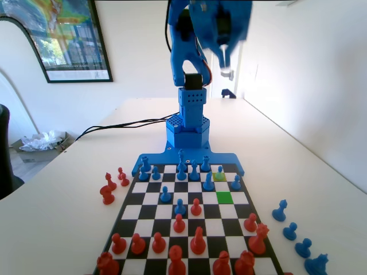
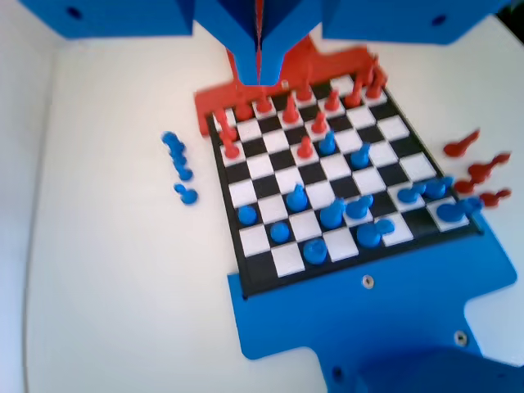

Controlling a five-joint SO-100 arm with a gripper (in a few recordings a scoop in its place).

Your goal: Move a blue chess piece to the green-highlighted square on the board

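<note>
On the board (image 1: 150, 197), the blue chess piece (image 1: 219, 173) stands upright, long axis vertical, ball head up, on the duller yellow-green square two rows behind the green-highlighted square (image 1: 224, 197) in the fixed view. It is glossy plastic with a narrow body and flared base. Taller blue pieces crowd beside it; red pawns (image 1: 196, 207) stand off to the left and front right of the green square. High above the board, the pincer (image 1: 225, 60) hangs empty, its jaws pressed together in the wrist view. Captured blue pieces (image 1: 291, 231) rest on the pale bench (image 1: 69, 189).
</note>
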